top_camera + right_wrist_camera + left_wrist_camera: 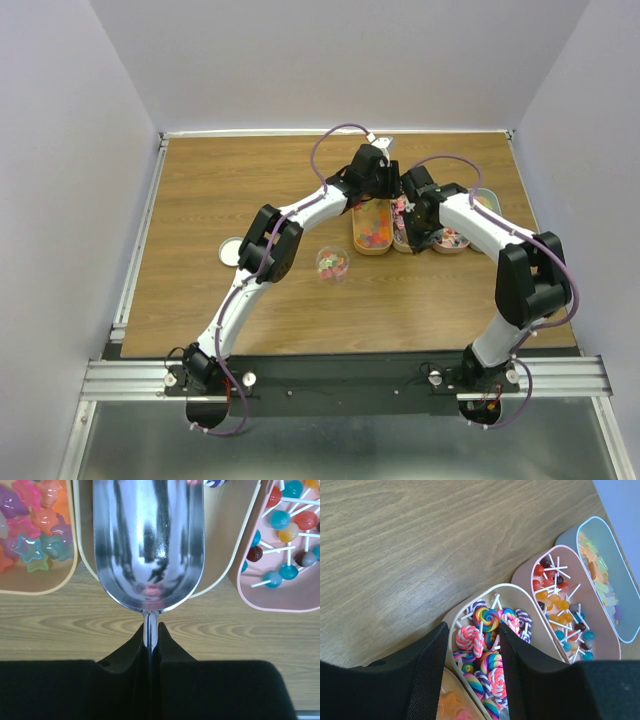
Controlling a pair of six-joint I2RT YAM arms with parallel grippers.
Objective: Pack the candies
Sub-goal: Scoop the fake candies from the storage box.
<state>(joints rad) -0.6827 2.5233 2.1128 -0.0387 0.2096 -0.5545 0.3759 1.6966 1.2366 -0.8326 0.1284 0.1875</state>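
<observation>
so by my read you're at the scooping bit. your right pincer [151, 634] is pressed tight on the handle of the metal scoop [148, 540]. the scoop's bowl looks empty and hangs over the near end of the cream tray [506, 585], the one with the swirl lollipops [486, 619] you're after. the star candies [35, 530] sit in the tan tray [30, 591], right up against the cream tray's left side. your left pincer [472, 632] is spread, with one finger outside the cream tray's left wall and the other inside, over the lollipops. can't tell if it touches.

tips: keep the scoop over the cream tray as you dip, or you'll probably dig up stars. go in shallow, lip first, along the cream tray's length, then level out so nothing rolls off. the clear cup [332, 264] stands on the bench [250, 180], nearer the arm bases than the cream tray, and already has some stars in it. its mouth looks narrow, so tip slowly. both arms are crowded over that cream tray, so mind them.
</observation>
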